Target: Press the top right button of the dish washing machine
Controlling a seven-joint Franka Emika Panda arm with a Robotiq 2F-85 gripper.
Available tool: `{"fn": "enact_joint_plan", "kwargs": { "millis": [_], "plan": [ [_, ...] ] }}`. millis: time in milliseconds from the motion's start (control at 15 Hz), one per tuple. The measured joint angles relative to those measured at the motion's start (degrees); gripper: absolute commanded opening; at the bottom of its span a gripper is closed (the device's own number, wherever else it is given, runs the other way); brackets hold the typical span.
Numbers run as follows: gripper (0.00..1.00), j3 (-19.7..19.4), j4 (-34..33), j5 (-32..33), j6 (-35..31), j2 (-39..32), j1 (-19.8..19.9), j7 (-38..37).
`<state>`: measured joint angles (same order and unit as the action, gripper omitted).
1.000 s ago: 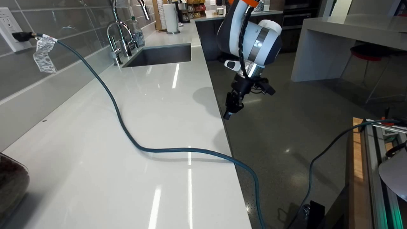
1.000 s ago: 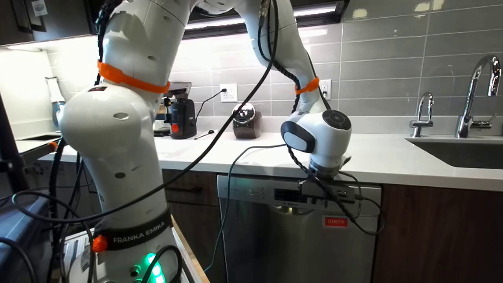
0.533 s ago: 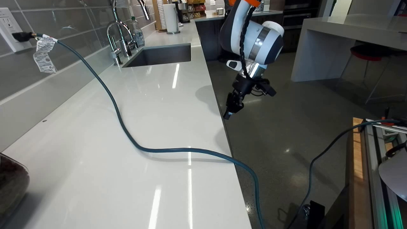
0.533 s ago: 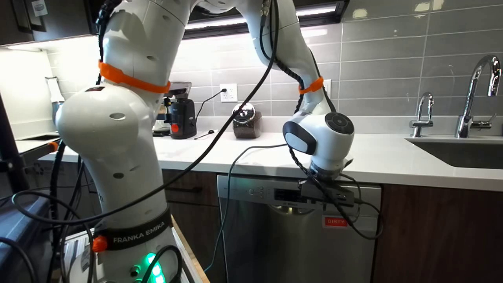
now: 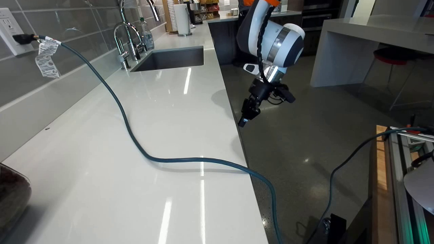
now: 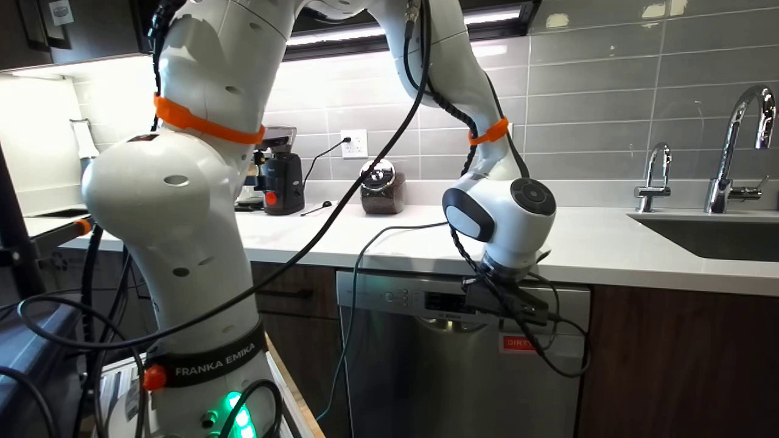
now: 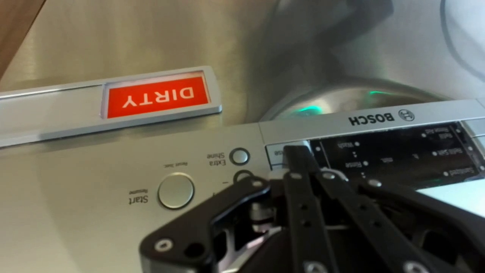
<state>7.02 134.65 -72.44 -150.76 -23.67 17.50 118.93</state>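
The dish washing machine (image 6: 420,377) is a steel front under the counter in an exterior view. In the wrist view its panel is upside down. It shows the round Start button (image 7: 176,190), the small Extra Shine button (image 7: 240,156) and a partly covered round button below that. My gripper (image 7: 299,153) is shut and empty, its tip over a light labelled key at the edge of the dark display (image 7: 382,155). I cannot tell whether it touches. In an exterior view the gripper (image 5: 242,122) points down beside the counter edge; in the other its fingers are hidden.
A red DIRTY sign (image 7: 157,96) is on the door beside the panel. The white counter (image 5: 152,189) overhangs the machine, with a blue-green cable (image 5: 203,159) running across and over its edge. A sink (image 6: 718,237) lies to one side.
The wrist and forearm have shifted slightly to the right in both exterior views, with the wrist tilting a little. In an exterior view the fingertips stay at almost the same place.
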Motion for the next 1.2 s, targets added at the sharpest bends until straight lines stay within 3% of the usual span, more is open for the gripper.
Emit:
{"fn": "enact_joint_plan", "kwargs": {
  "millis": [1200],
  "plan": [
    [0.0,0.15,0.0,-0.9,0.28,-0.08,0.29,0.0]
  ]
}}
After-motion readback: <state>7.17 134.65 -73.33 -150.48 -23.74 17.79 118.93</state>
